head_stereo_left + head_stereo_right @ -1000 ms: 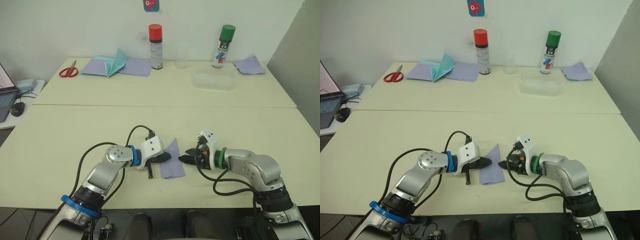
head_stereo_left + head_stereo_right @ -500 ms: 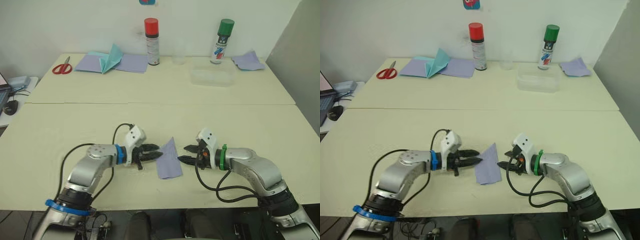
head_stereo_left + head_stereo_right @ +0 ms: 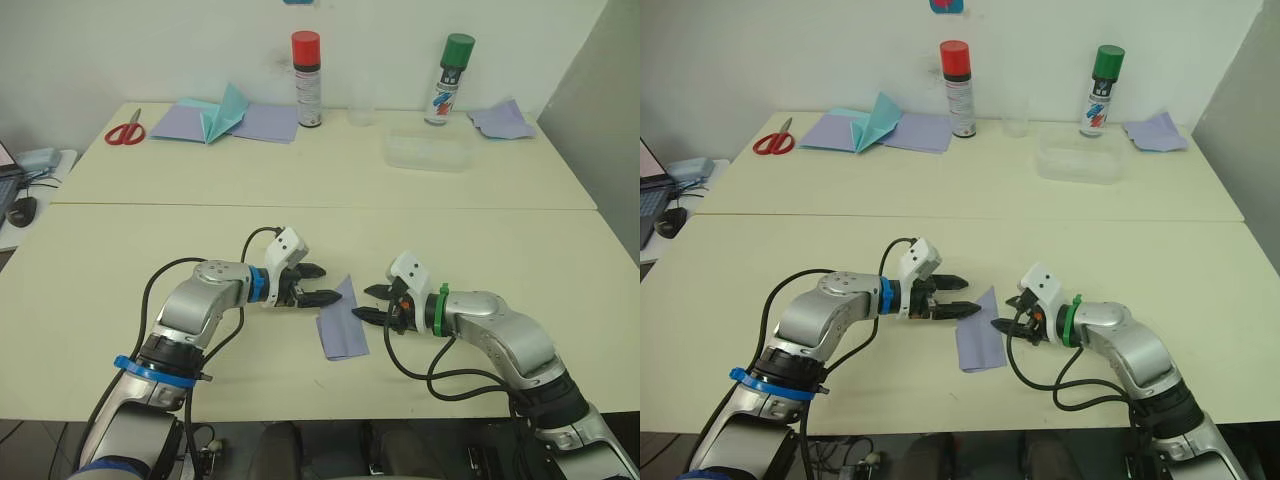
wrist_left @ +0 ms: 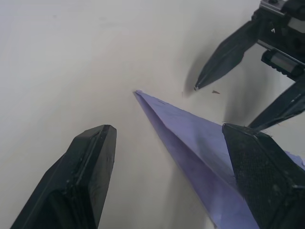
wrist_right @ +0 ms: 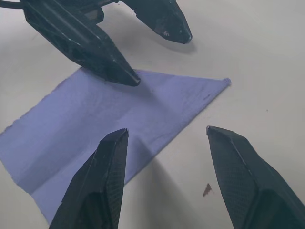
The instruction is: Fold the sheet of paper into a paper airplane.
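Paper airplane (image 3: 341,322), thin and floppy, lies between my open, empty left gripper (image 3: 318,285) and right gripper (image 3: 367,303); best pinched along its folded edge.

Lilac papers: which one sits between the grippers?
The folded paper airplane at the near table edge, with the open left gripper and open right gripper flanking it. The wider lilac sheets lie far back.

The sheet of paper (image 3: 340,323) is thin, lilac-purple and partly folded into a narrow wedge, its layers creased and one end coming to a point. It lies flat on the cream surface (image 3: 120,260), well in front of the seam running across that surface.
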Motion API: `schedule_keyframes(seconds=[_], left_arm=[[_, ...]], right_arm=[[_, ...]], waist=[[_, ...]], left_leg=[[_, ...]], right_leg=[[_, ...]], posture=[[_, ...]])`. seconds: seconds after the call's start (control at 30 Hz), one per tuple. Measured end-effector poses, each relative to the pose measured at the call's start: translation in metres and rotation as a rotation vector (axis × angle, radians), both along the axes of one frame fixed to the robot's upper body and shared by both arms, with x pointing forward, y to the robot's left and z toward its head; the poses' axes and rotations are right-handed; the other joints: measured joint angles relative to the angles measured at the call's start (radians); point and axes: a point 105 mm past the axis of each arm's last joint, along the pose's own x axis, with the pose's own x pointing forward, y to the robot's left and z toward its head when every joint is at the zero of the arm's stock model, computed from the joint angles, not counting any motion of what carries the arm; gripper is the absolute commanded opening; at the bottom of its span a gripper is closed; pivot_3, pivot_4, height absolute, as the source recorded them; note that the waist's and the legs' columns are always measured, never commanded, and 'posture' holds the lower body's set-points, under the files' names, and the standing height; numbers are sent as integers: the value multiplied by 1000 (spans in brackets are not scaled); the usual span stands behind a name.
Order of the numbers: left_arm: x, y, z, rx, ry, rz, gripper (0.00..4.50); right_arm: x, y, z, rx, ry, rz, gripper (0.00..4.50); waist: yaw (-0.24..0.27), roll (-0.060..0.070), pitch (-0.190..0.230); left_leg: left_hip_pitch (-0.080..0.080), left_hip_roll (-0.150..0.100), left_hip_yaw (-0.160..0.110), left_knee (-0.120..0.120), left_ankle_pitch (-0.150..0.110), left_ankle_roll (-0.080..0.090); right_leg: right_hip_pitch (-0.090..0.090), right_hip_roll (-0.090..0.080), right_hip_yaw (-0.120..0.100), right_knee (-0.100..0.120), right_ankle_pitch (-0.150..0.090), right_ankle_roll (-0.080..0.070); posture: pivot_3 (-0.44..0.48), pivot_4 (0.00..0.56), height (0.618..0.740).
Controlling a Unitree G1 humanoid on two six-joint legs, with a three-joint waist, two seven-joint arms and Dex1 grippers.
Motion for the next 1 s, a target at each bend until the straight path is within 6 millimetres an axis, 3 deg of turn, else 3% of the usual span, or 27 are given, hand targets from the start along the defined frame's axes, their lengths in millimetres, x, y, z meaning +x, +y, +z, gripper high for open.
schedule_keyframes(seconds=[0.1,0.2,0.53,1.0], left_arm=[[-3,-1,-4,27,8,-33,3926],[-3,0,-6,53,-6,-58,3352],[-4,0,-9,64,-3,-75,31],[-5,1,-11,5,92,27,8]], right_arm=[[0,1,0,2,-1,-1,2727],[1,2,0,2,-5,-4,2727],[2,1,-2,-3,-3,-17,2727],[9,-1,-4,12,12,-46,2727]], waist=[[-1,0,0],[-1,0,0],[0,0,0],[-1,0,0]], left_leg=[[1,1,0,0,0,0],[1,1,0,1,0,0],[1,1,0,2,0,0],[-1,1,-1,8,0,0]], right_leg=[[0,1,0,1,0,0],[0,1,0,1,0,0],[0,1,0,2,0,0],[1,1,0,4,0,0]], posture=[[0,150,740],[0,150,740],[0,150,740],[0,150,740]])
